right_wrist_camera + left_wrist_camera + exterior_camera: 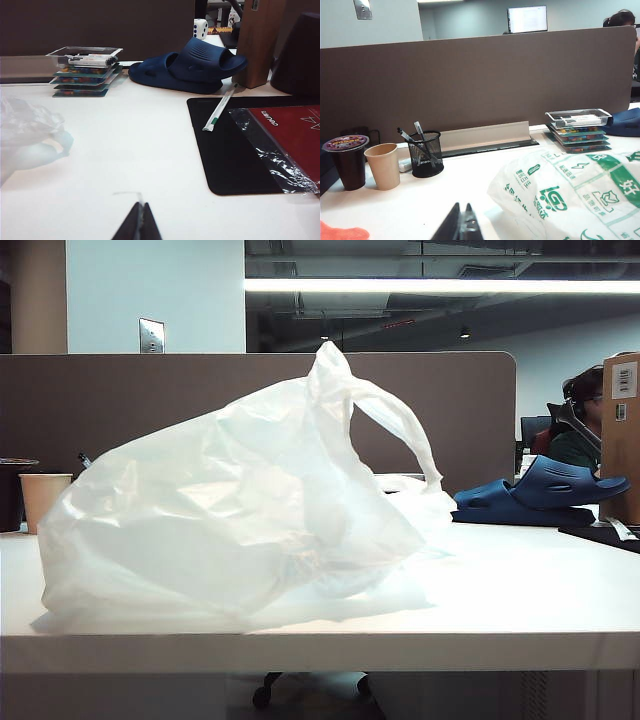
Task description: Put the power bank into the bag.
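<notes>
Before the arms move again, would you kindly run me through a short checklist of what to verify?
1. Left gripper shut, holding nothing, well above the table: ok.
2. Right gripper shut, holding nothing, over the bare table: ok.
3. Power bank on view outside the bag: not ok, none seen in any view.
4. Power bank inside the bag: cannot tell, the plastic hides its contents.
5. Bag resting on the table, handle up: ok.
6. Blue clog and stack of cases apart from the bag: ok.
</notes>
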Robot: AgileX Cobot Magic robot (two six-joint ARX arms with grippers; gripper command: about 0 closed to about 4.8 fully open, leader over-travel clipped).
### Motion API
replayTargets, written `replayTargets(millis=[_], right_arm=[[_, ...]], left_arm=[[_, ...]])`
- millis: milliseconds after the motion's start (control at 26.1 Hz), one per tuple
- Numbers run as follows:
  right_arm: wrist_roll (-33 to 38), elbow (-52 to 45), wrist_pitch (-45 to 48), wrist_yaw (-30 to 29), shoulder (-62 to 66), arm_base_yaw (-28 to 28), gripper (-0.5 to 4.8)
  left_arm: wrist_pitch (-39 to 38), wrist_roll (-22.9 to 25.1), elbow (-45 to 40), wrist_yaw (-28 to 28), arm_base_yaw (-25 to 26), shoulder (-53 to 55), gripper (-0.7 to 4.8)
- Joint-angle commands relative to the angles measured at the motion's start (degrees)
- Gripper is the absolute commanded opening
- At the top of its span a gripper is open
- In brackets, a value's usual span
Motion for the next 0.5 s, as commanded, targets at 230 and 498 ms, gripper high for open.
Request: replayTargets(millis=[230,498], right_arm=[[-1.46,0.17,1.14,0.17,-0.07,0.00,-0.01],[-1.44,-1.46,2.08,0.52,-0.04,-0.02,-0.01]], left_arm=[[4.42,-0.04,-3.17,0.33,-0.04,-0.02,-0.07],[4.28,-0.17,-3.17,0.33,-0.02,-0.02,-0.06]])
